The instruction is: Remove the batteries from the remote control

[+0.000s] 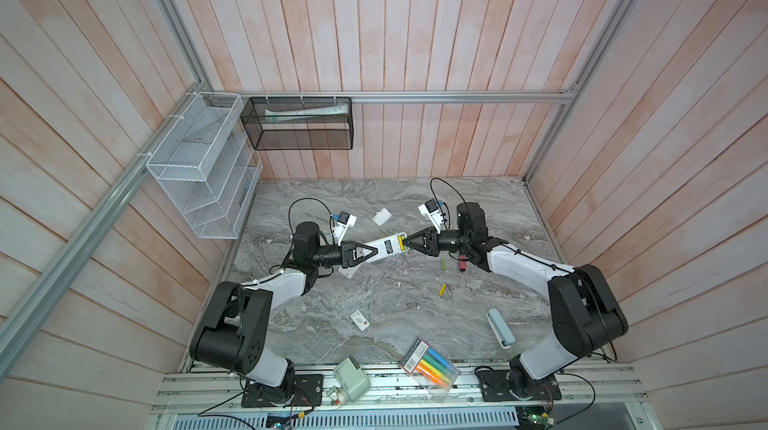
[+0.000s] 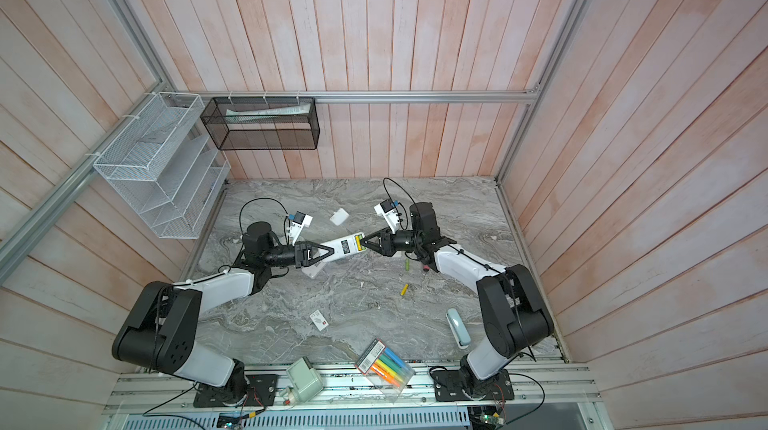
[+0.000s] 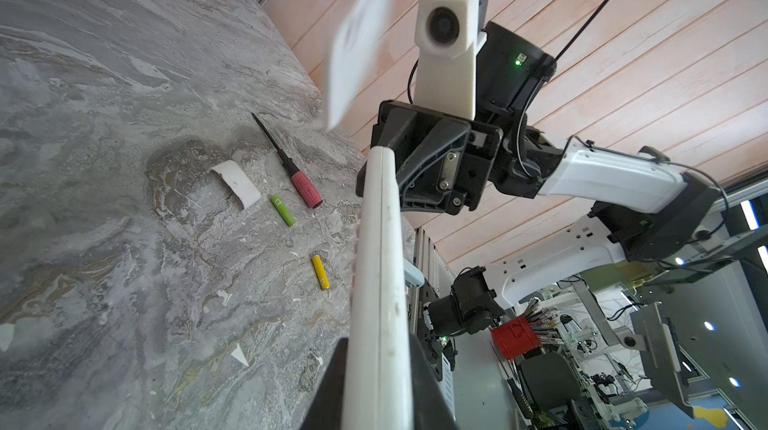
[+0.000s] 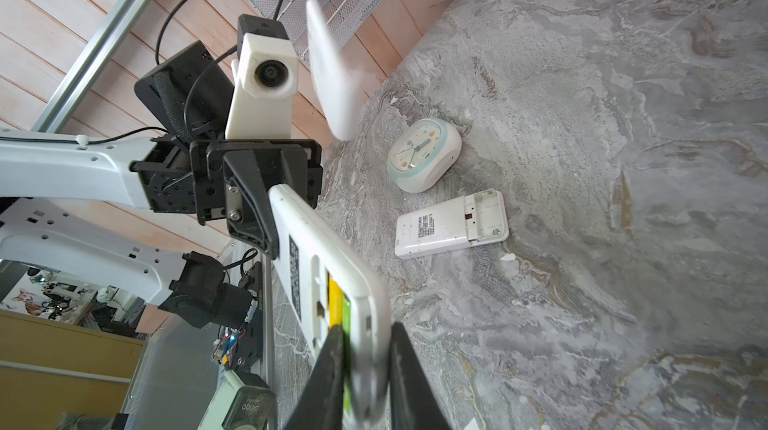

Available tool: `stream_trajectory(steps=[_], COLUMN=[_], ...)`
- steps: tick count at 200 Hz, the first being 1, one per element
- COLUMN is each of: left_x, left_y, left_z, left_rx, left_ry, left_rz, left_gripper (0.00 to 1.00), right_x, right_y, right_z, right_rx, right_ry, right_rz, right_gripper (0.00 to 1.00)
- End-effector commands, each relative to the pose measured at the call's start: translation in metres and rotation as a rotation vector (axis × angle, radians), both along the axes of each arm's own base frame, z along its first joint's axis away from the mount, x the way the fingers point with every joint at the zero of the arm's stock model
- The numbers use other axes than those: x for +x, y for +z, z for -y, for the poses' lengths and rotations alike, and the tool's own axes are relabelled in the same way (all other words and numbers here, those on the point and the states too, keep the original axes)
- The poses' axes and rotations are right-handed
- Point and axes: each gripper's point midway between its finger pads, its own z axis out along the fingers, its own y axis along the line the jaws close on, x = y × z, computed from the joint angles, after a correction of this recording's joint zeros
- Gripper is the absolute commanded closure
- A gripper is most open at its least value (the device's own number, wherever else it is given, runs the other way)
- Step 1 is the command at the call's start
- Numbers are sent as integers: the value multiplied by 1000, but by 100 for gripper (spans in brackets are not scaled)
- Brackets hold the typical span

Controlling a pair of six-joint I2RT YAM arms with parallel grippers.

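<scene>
Remote control batteries half behind right tool

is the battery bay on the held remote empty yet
Not empty. In the right wrist view a yellow battery and a green one sit in the remote's uncovered bay.

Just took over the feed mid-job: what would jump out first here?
A long white plastic remote control is held in the air between both arms: the left claw is clamped on one end, the right claw is at its open bay, where yellow and green batteries sit. One slim green battery and one yellow battery lie loose on the grey marble table near a red-handled screwdriver.
</scene>
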Motion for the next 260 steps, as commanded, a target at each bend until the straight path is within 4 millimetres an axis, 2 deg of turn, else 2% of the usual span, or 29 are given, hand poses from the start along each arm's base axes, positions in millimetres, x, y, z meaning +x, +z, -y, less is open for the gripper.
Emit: stream_trajectory(steps=[1, 65, 108, 121, 135, 173, 211, 227, 241, 260], left_x=[16, 14, 16, 16, 15, 10, 4, 2, 0, -3], left_y=[6, -3, -5, -10, -15, -25, -22, -20, -19, -19], left_z=[-14, -18, -21, -22, -23, -24, -21, -19, -18, -16], left_rx=[-11, 11, 65, 109, 149, 213, 190, 185, 181, 179], left_ry=[108, 127, 139, 133, 123, 89, 36, 20, 9, -9], left_rz=[15, -5, 18, 28, 43, 49, 51, 55, 57, 58], left_gripper=[100, 100, 100, 100, 100, 100, 100, 100, 100, 100], right_x=[4, 6, 1, 3, 2, -7, -26, -36, -41, -48], right_y=[4, 2, 16, 13, 10, 13, 16, 12, 10, 6], right_z=[6, 5, 9, 13, 16, 16, 4, 0, -3, -9], right_rx=[41, 41, 17, -42, -110, -267, -406, -445, -461, -474], right_ry=[-10, -12, -3, -28, -43, -78, -9, 41, 74, 137], right_rz=[-26, -8, 85, 127, 201, 482, 855, 990, 1070, 1135], right_gripper=[93, 95, 77, 72, 62, 45, 38, 33, 26, 23])
